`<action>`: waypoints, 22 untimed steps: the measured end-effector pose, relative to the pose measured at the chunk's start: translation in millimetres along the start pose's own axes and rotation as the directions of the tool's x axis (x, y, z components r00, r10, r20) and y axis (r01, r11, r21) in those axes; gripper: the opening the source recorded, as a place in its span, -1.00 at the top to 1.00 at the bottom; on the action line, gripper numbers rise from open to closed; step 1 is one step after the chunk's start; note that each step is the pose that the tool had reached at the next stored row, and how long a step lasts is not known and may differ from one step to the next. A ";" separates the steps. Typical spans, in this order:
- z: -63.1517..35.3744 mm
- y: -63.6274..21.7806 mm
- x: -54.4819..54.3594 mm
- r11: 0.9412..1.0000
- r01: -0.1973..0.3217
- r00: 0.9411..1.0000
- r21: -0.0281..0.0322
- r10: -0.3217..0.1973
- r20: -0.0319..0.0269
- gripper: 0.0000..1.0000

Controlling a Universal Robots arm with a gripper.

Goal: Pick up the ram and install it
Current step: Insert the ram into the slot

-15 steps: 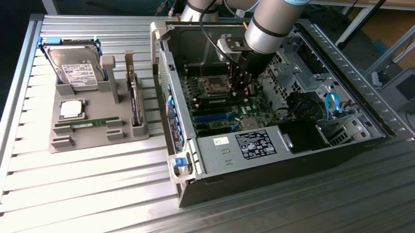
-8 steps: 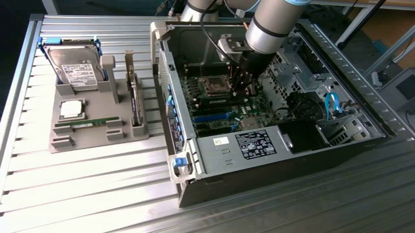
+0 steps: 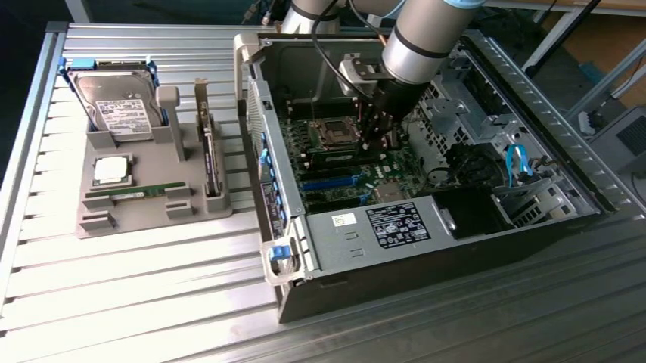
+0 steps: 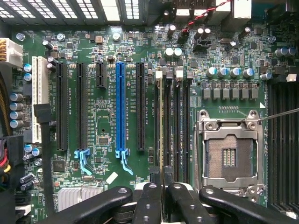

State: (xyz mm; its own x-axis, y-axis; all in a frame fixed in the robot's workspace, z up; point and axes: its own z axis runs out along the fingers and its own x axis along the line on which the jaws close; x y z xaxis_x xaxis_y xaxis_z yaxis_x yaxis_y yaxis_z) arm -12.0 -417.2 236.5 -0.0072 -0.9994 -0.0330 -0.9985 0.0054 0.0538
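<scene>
ram (image 4: 161, 135) seen edge-on, one end hidden inside the claw (image 4: 162, 187), claw's base cut off by picture edge

Slatted table (image 3: 151, 295) — tray (image 3: 156, 168), PC case (image 3: 404, 291)

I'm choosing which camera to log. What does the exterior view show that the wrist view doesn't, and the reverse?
Exterior view's own: the grey parts tray, its hard drive, the case's outer walls. Wrist view's own: the ram edge-on in the gripper, over the memory slots. Shared: the motherboard and its empty processor socket.
</scene>
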 end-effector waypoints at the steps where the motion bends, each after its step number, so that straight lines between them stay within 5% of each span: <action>1: 0.0 0.0 0.0 1.000 -0.001 1.000 0.000 0.001 0.000 0.76; 22: 1.6 1.2 0.1 1.000 -0.001 1.000 0.005 0.001 0.001 0.76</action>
State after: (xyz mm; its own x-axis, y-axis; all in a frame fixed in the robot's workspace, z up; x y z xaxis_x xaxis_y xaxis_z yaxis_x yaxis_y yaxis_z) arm -13.2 -417.2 235.0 -0.0085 -0.9994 -0.0336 -0.9988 0.0069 0.0490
